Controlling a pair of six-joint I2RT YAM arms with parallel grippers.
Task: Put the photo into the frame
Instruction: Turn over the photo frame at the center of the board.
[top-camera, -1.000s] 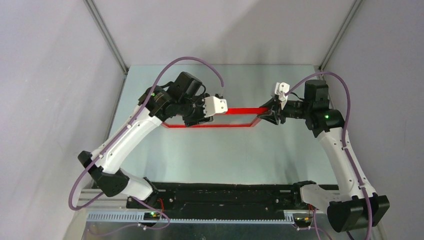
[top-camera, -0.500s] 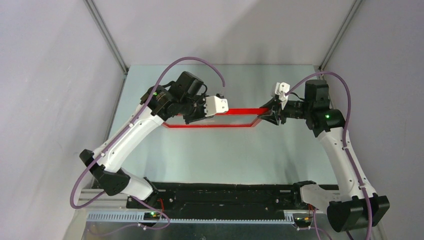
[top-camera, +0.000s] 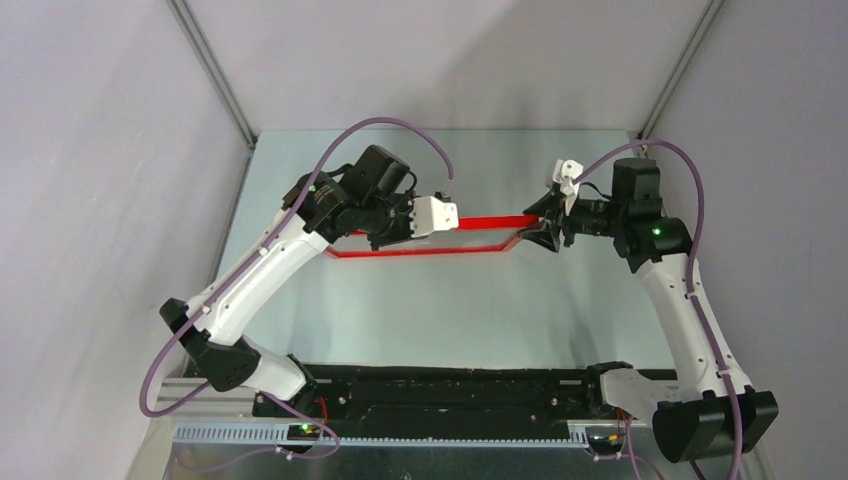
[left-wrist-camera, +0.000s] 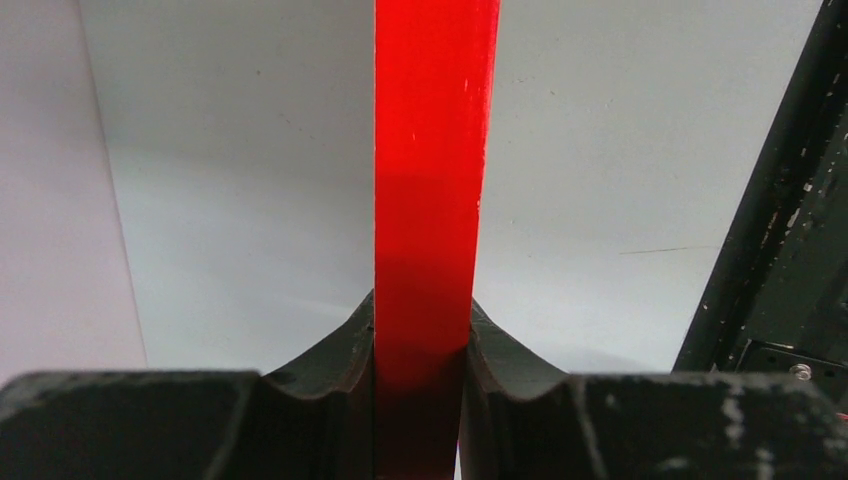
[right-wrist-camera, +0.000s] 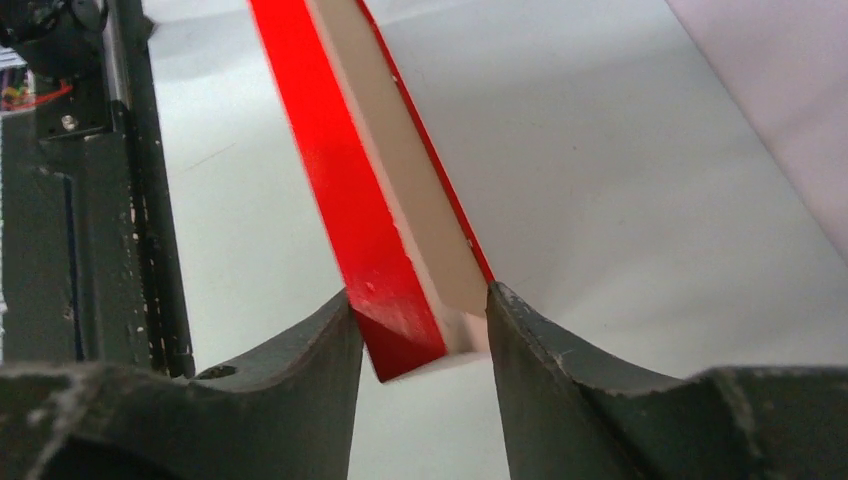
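Grey-walled table (top-camera: 450, 310), from above: the frame (top-camera: 420, 252) is held at 11 o'clock by the left tool (top-camera: 442, 222), likely to steady it, and is being let go at 2 o'clock by the right tool (top-camera: 535, 228). Left, then right wrist views show the left tool clamped on a red rail and the right tool opening to let go; the photo is nowhere visible.

I am gripping the far rail of the red frame (top-camera: 480, 222) toward its left end with my left tool (top-camera: 446, 218), while my right tool (top-camera: 536, 231) is opening to release the frame's right corner.
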